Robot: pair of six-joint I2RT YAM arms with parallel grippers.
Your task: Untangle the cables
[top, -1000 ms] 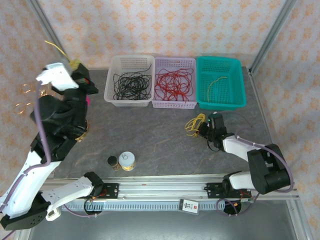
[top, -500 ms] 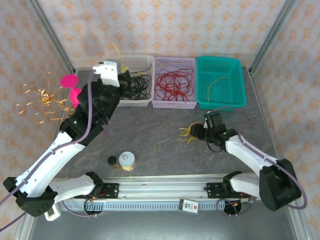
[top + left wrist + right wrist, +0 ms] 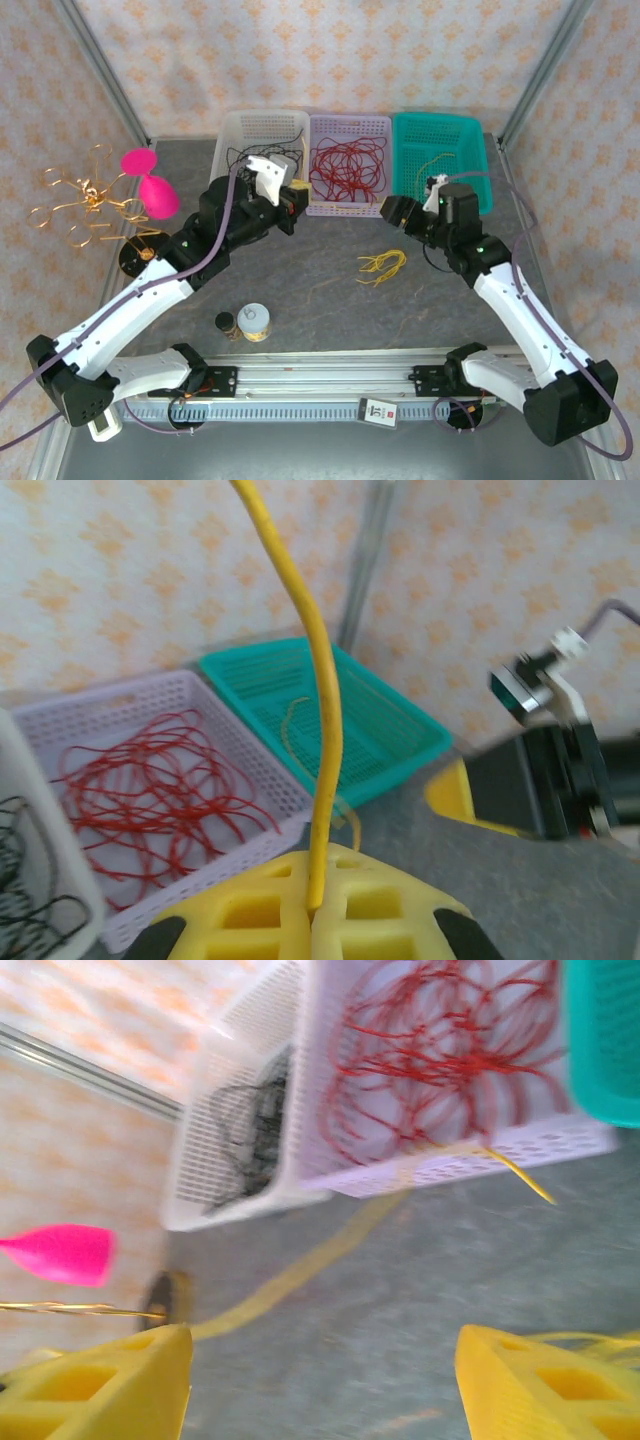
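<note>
Three plastic baskets full of little holes are sitting side by side, just past both grippers. The white basket (image 3: 262, 116) is holding thin black wires (image 3: 237, 157), all curled up. The lilac basket (image 3: 350, 209) is holding red wires (image 3: 345, 160) in loopy rings. The teal basket (image 3: 470, 150) is holding one short yellow wire (image 3: 433, 160), bending a little.

The left gripper (image 3: 290, 195) is hanging by the near edge where the white and lilac baskets meet. Its blocky yellow fingers (image 3: 250, 910) are squeezing tight on a smooth, round yellow cable (image 3: 325, 710), which is sticking up and curving over.

The right gripper (image 3: 395, 210) is hovering by the near corner of the teal basket. It is spreading wide, with nothing in between.

A small pile of yellow cables (image 3: 383, 265) is lying on the grey table (image 3: 300, 290). It is near the right gripper, on the side away from the baskets, and not touching it.
</note>
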